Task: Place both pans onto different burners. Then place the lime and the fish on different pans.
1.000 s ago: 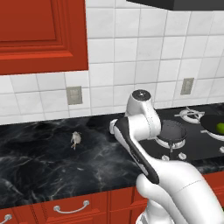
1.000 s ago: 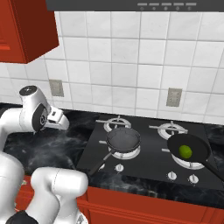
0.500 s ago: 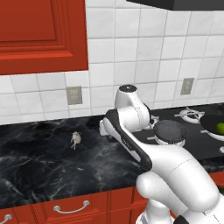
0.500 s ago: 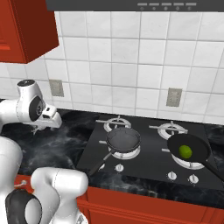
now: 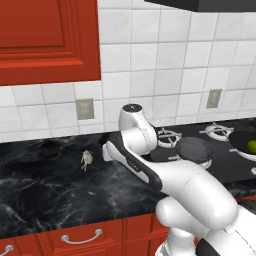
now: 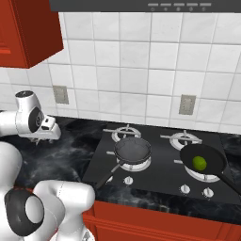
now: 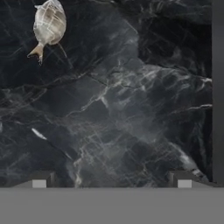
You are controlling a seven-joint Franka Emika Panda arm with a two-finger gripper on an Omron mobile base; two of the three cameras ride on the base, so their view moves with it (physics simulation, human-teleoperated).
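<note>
Hand (image 7: 111, 179) released, above black marble tabletop (image 7: 131, 109); fish (image 7: 49, 26) lying apart; lime (image 6: 200, 163) resting in pan (image 6: 212, 160).

Fish (image 5: 86, 159): small, pale grey-tan; lies flat on the black marble counter, well left of the cooktop; tail toward the counter's front edge
Lime (image 6: 200, 163): small, round, bright green; rests inside the plain black pan
Plain black pan (image 6: 207, 160): on the front right burner (image 6: 203, 172)
Grey-black pan (image 6: 132, 150): on the front left burner (image 6: 136, 163); long handle points front-left
</note>
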